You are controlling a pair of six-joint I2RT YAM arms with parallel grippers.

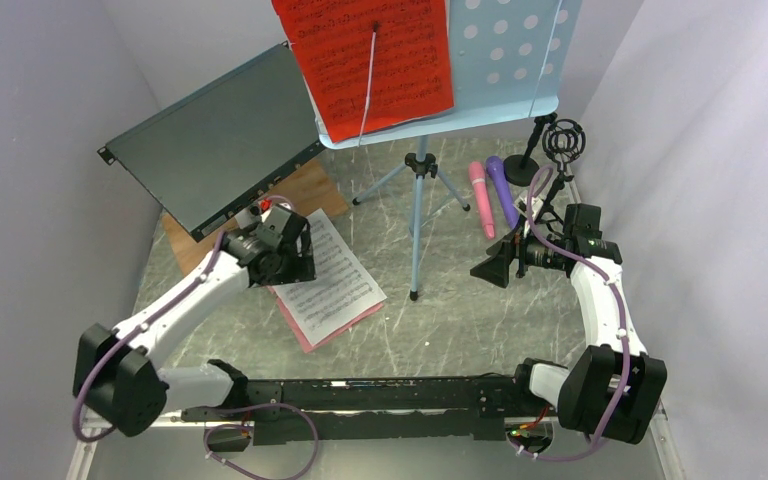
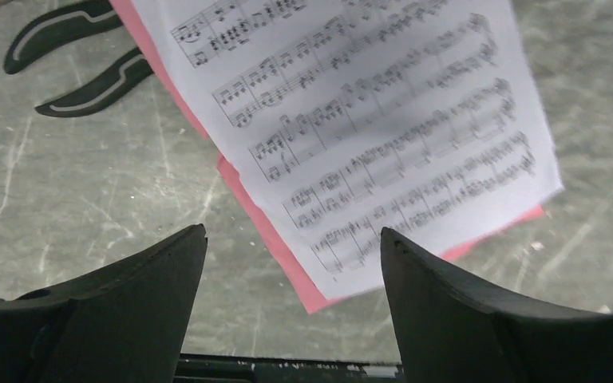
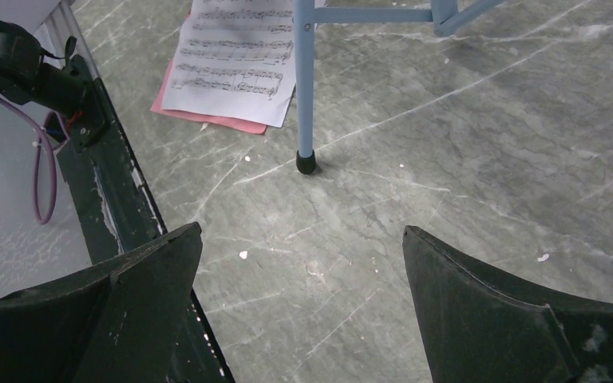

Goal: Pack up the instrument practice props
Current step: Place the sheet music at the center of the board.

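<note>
Large dark flat metal box (image 1: 215,140) lay far left; light-blue perforated tripod music rack (image 1: 505,70) stood far centre, holding a red sheet-music page (image 1: 410,60). Near left, white sheet-music page (image 2: 367,120) lay on a pink page (image 2: 283,267), under the left gripper (image 2: 293,233), jaws wide, seemingly empty. Right gripper (image 3: 301,230) gaped wide too.

No word, brand, number or label can be read anywhere in these views. The only printed marks are music notation. The white sheet-music page (image 2: 367,120), lying on the table at near left on top of a pink page (image 2: 271,247), carries rows of staves with black notes and barlines. The left wrist view shows them plainly enough as notes, but any title or lettering is too blurred to make out. The red page (image 1: 410,60), on the light-blue music rack (image 1: 500,100) at far centre, also bears staves of black notation, too small to read.
</note>
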